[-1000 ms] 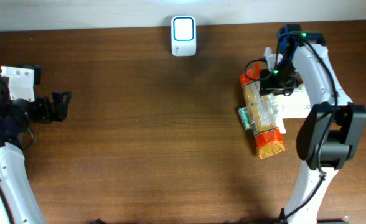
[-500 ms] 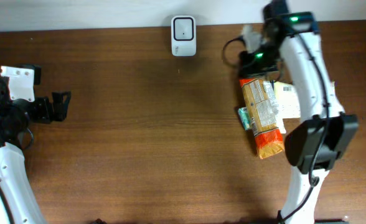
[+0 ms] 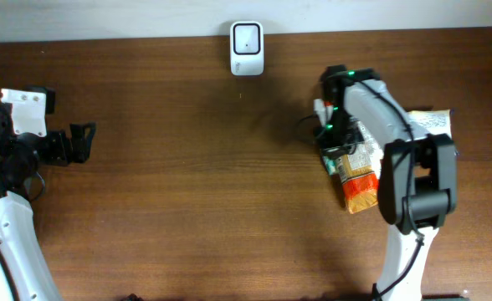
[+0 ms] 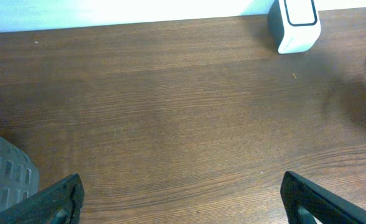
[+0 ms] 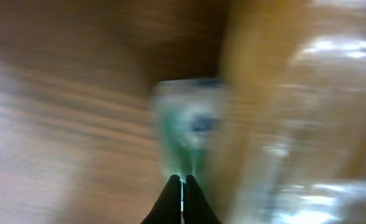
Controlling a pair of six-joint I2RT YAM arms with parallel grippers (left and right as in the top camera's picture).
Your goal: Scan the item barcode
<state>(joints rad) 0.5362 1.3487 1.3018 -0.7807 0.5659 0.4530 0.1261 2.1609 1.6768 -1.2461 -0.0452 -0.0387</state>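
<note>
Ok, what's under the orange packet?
A green item pokes out from beneath the orange packet at its left edge. A white packet shows to its upper right. The right arm covers the packet's top, so the rest underneath is hidden.

The right wrist view is smeared: a green-and-white packet [image 5: 192, 130] and the orange package [image 5: 295, 106] are too blurred to read. Overhead, the right arm [image 3: 380, 117] covers the package's upper half. The left wrist view crops the scanner [image 4: 295, 28] at the top.

One scanner [image 3: 247, 48]; perhaps three packaged items [image 3: 363, 191]
</note>
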